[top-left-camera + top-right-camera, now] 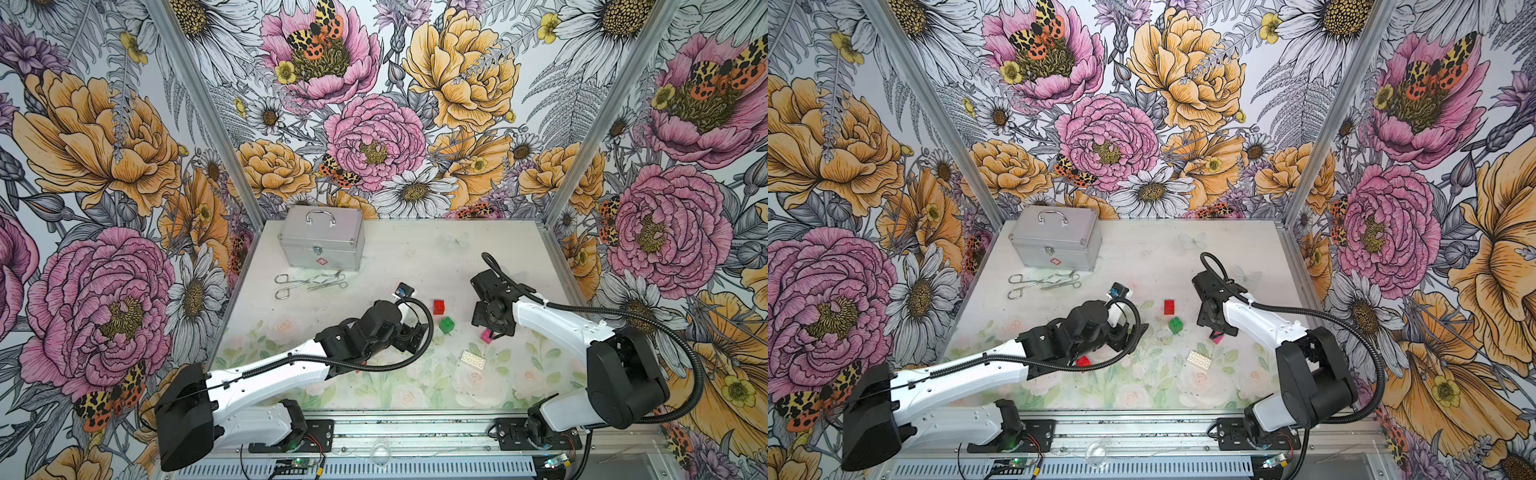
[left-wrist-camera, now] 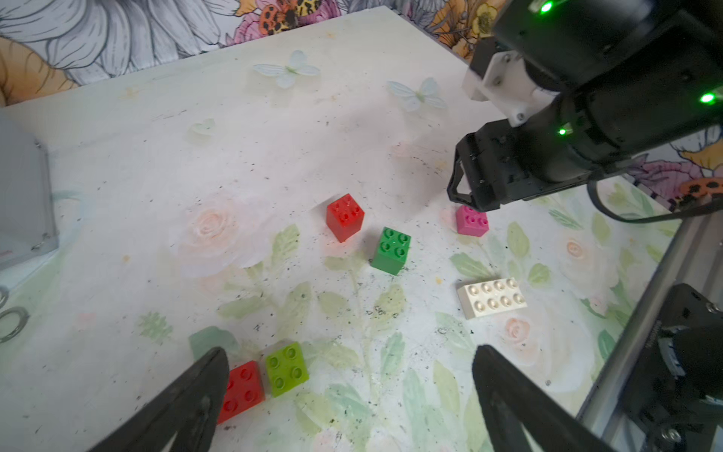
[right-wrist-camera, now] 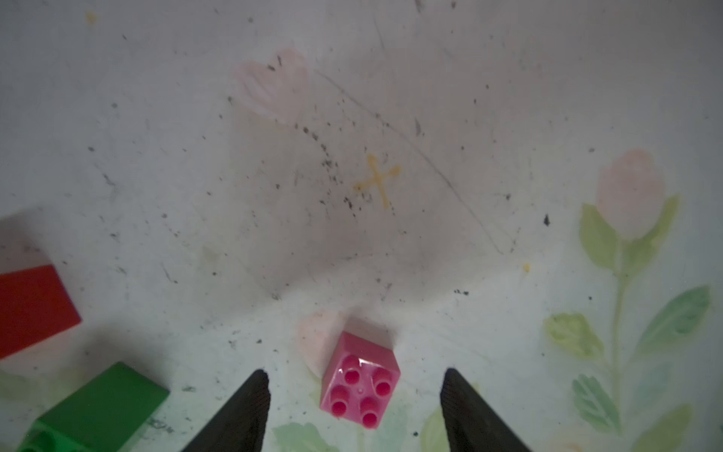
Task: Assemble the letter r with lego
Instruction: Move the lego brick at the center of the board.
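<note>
A pink lego brick (image 3: 360, 381) stands studs up on the table between the fingers of my open right gripper (image 3: 354, 385), with a gap on each side. In a top view it shows as the pink brick (image 1: 486, 336) under the right gripper (image 1: 492, 330). To its left sit a dark green brick (image 1: 447, 325) and a red brick (image 1: 439, 306). A white long brick (image 1: 473, 360) lies nearer the front. My left gripper (image 2: 348, 358) is wide open and holds nothing. A lime brick (image 2: 286, 368) and a red brick (image 2: 242, 391) lie beside one of its fingers (image 2: 213, 364).
A silver metal case (image 1: 320, 243) stands at the back left, with scissors and forceps (image 1: 309, 282) lying in front of it. The left arm (image 1: 291, 361) stretches across the front left of the table. A metal rail (image 1: 415, 432) runs along the front edge.
</note>
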